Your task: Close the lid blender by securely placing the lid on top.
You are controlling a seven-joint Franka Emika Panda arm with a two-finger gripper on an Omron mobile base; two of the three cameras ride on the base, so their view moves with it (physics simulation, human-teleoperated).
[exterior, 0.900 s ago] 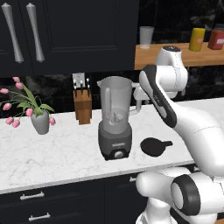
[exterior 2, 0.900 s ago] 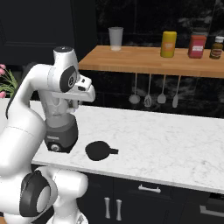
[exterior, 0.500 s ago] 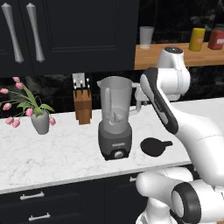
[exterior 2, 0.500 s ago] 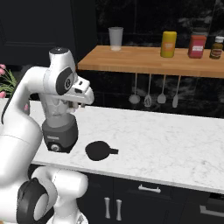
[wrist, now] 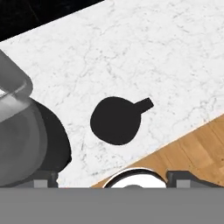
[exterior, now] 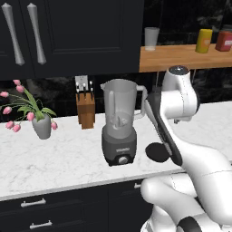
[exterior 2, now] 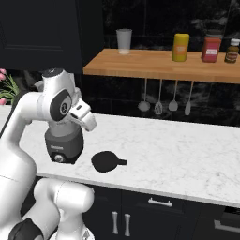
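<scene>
One lid (wrist: 117, 120) lies flat on the counter (wrist: 175, 57) below the hand.

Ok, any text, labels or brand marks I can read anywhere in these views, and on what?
Blender: a small pale mark on the base above the knob, too blurred to read.
Yellow jar and red jar on the shelf: no legible label.
Lid: plain black, no text.

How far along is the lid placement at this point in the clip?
Nothing is finished yet. The lid lies flat on the marble counter, beside the blender, whose jar top is uncovered. The gripper hangs above the lid with nothing between its fingertips. Left to do: descend, grasp the lid, carry it over and seat it on the jar.
</scene>
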